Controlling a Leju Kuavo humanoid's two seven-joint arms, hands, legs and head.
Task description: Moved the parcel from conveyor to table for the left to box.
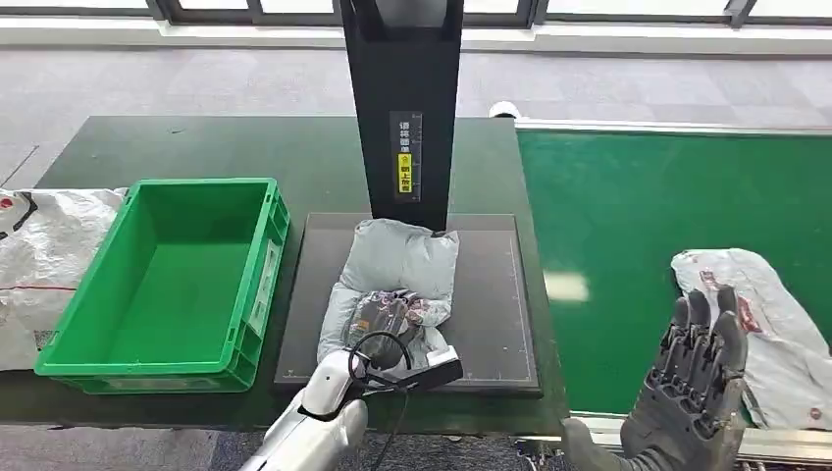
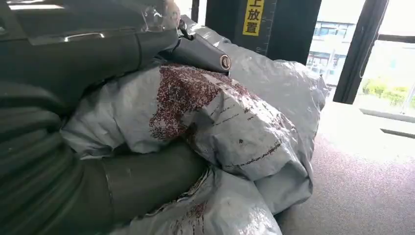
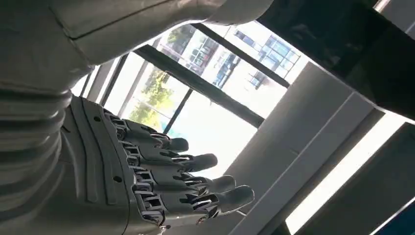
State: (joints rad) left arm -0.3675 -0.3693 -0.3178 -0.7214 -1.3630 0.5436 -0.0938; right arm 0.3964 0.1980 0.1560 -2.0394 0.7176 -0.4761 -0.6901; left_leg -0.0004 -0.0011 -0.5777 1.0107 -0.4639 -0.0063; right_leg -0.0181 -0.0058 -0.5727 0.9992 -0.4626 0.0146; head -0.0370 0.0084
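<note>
The grey parcel [image 1: 397,285] is seen lying lengthwise on the table's dark mat [image 1: 491,294], clasped by the left hand [image 1: 388,329]; the green box [image 1: 162,280] lies leftward; the right hand [image 1: 692,383] is held spread, empty.

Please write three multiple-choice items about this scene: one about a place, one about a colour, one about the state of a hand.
1. Where does the grey parcel lie?
A. on the dark mat
B. in the crate
C. on the conveyor

2. What colour is the crate?
A. blue
B. green
C. red

3. What is the left hand doing?
A. hanging open
B. gripping the grey parcel
C. pressing the crate

Answers: 1 A, it rests on the mat below the black post. 2 B, its walls are green. 3 B, the left wrist view shows thumb and fingers closed around the plastic.
</note>
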